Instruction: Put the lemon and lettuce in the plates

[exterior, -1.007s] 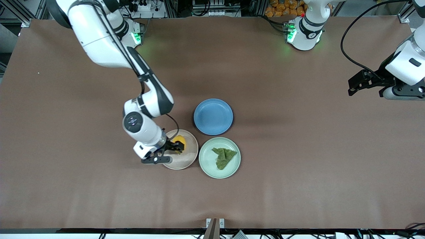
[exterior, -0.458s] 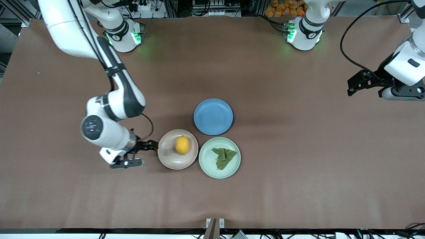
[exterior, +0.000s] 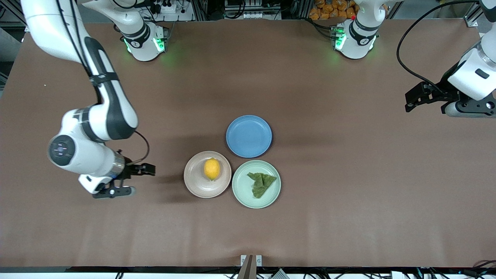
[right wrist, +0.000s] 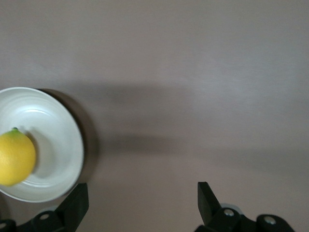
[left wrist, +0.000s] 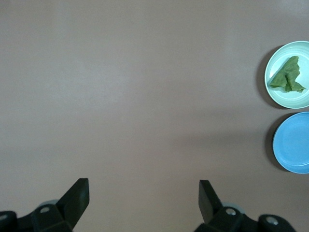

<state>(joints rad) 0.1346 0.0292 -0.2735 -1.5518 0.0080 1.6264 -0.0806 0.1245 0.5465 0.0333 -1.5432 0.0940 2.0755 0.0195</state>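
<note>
plates: three, namely beige plate, mint plate, blue plate (the beige and mint ones touch at their rims)
lemon: one, on the beige plate
lettuce: one leaf piece, on the mint plate
arms: two
grippers: two, namely left gripper and right gripper (both with fingers spread, holding nothing)
table: one
</note>
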